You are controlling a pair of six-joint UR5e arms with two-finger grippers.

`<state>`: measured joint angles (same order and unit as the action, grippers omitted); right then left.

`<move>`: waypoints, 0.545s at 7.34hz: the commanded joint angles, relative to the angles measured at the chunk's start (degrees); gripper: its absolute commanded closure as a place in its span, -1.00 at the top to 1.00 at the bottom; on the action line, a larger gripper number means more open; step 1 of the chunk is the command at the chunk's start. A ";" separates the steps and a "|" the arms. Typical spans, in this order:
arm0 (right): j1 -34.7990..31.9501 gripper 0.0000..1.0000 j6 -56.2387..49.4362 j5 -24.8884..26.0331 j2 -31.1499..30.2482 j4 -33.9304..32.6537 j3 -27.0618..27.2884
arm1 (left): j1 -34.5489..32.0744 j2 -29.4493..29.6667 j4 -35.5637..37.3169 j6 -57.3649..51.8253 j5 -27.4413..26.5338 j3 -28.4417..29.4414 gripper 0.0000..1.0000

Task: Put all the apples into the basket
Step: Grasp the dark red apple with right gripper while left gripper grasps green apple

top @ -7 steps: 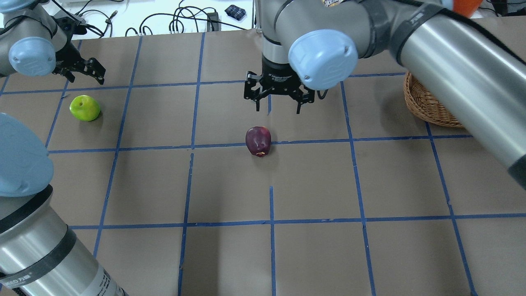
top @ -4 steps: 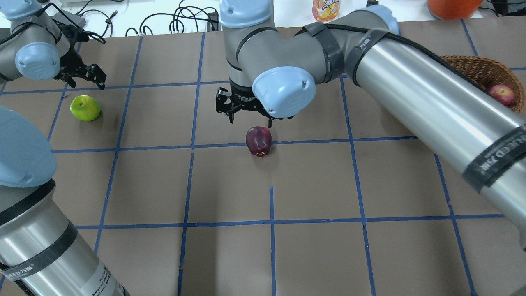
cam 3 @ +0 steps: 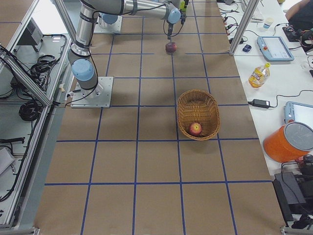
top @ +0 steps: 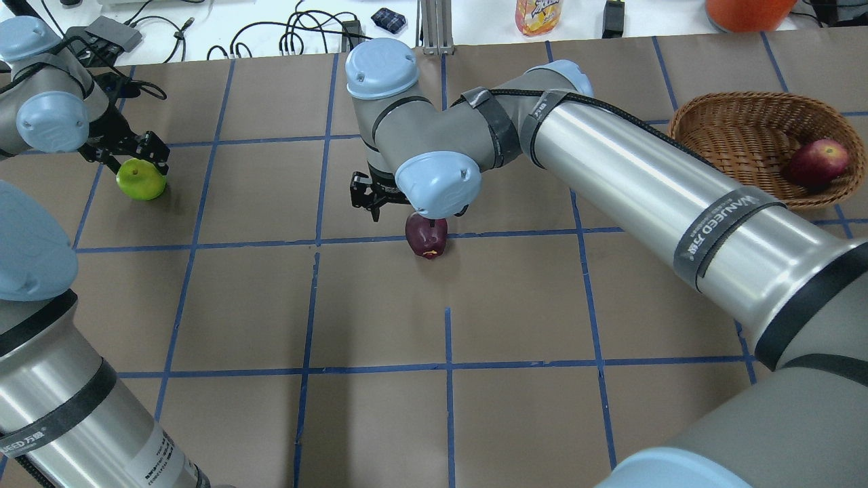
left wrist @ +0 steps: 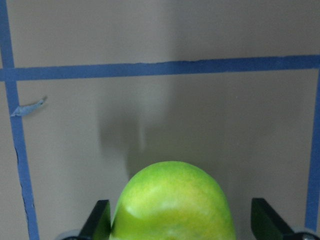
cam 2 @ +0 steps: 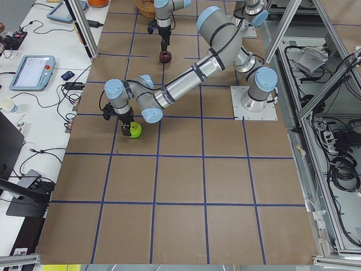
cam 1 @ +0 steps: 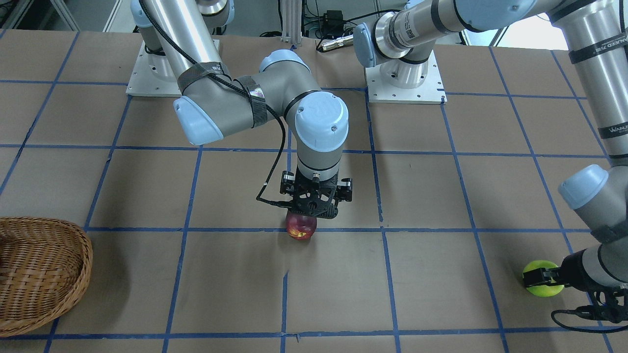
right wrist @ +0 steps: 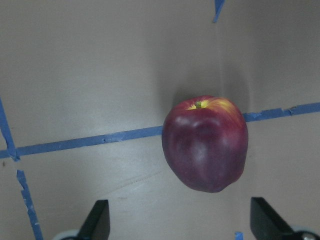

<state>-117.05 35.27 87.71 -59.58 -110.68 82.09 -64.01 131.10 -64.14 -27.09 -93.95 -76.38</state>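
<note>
The dark maroon apple [top: 426,236] lies on the table's middle, on a blue tape line. My right gripper [top: 407,210] hangs open just above it; the wrist view shows the apple [right wrist: 205,144] ahead of the spread fingers [right wrist: 99,220]. The lime green apple [top: 141,180] lies at the far left. My left gripper [top: 135,168] is open and low around it; the apple [left wrist: 172,205] sits between the fingers [left wrist: 265,220]. The red apple [top: 817,163] lies in the wicker basket [top: 685,132] at the far right.
The right arm's long forearm [top: 678,190] stretches across the table's right half, close to the basket's near rim. An orange container [top: 746,10], a bottle [top: 538,15] and cables lie on the white bench beyond the far edge.
My right gripper has moved left and down over the maroon apple, and its arm no longer covers the basket. My left gripper has come down around the green apple.
</note>
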 commanded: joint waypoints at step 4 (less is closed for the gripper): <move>0.77 1.00 -0.38 2.29 3.24 -1.72 0.09 | -0.66 -2.33 -1.49 -0.07 0.34 -0.10 -1.00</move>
<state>-116.51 35.29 89.99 -57.13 -111.40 82.20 -63.99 130.21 -63.14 -27.36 -93.71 -77.23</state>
